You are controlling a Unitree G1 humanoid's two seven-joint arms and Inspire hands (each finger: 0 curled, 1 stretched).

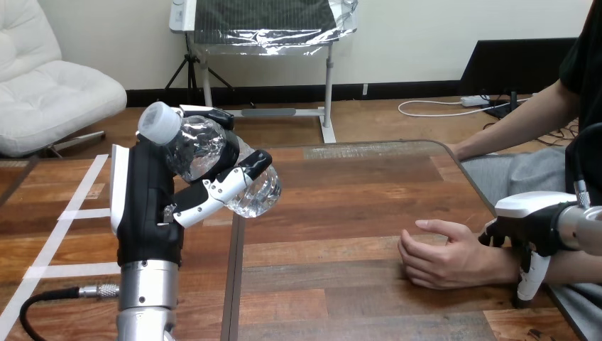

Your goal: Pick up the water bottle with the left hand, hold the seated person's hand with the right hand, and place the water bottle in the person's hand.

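The clear water bottle, white cap tilted up and to the left, is raised above the left edge of the bench, grasped in the curled fingers of the robot's left hand. Well apart from it, at the near right, the person's hand rests loosely curled on the bench. The right hand sits over that wrist; whether it actually grips cannot be told from this angle.

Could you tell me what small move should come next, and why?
Probably swing the left hand rightward toward the person's hand. Its fingers are curled round the water bottle, tilted above the table's left edge, apart from the person's hand, which rests on the table with the right hand at its wrist.
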